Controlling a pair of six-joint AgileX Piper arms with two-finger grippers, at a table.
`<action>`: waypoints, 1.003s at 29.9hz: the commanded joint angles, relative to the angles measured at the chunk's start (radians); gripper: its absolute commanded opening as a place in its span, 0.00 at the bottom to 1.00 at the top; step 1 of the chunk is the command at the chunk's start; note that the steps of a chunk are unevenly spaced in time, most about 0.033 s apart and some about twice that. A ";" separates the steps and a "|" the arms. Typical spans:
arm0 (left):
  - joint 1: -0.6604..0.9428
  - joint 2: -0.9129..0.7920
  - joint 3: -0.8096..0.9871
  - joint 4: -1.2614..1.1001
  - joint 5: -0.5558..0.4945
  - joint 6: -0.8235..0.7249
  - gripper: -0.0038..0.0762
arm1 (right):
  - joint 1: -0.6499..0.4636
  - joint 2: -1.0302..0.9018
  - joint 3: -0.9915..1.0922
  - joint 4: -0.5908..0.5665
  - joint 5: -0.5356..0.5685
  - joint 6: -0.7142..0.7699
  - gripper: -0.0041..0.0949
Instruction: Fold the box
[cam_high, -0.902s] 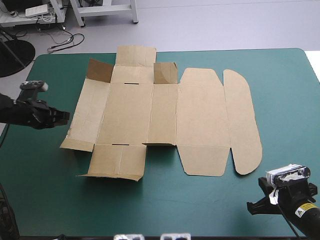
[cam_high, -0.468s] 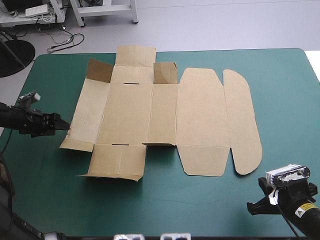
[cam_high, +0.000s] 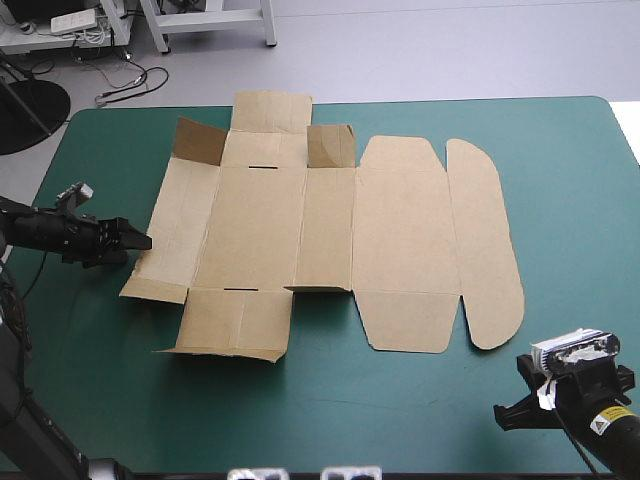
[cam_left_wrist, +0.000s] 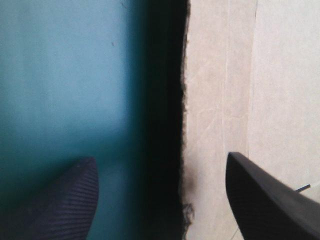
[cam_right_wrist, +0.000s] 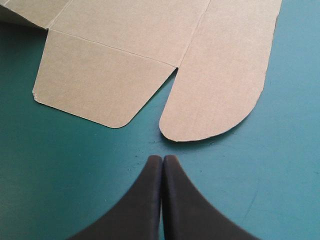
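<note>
Brown box (cam_high: 330, 235) lies mostly flat mid-table on teal-green cover (cam_high: 560, 160), two far flaps tilted up. Left gripper (cam_left_wrist: 160, 159) fingers apart, straddling the box's left edge — one over board, one over cover. Right gripper (cam_right_wrist: 162, 159) fingers pressed together, near the rounded lid flap (cam_right_wrist: 225, 85), apart from it.

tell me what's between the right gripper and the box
Nothing: only bare teal-green cover separates the right gripper from the box, clearest in the right wrist view.

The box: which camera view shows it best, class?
The high view: the whole box shows, mostly flat. The left wrist view shows only one edge; the right wrist view, two rounded flaps.
</note>
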 joint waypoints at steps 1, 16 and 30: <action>-0.048 -0.027 -0.020 -0.033 0.087 0.001 0.70 | 0.004 0.007 -0.029 0.014 -0.060 -0.009 0.02; -0.164 -0.007 -0.020 0.015 0.087 -0.135 0.24 | 0.004 0.007 -0.029 0.014 -0.086 -0.010 0.02; -0.259 -0.039 -0.020 -0.024 0.087 -0.002 0.04 | 0.004 0.007 -0.029 0.016 -0.077 -0.010 0.02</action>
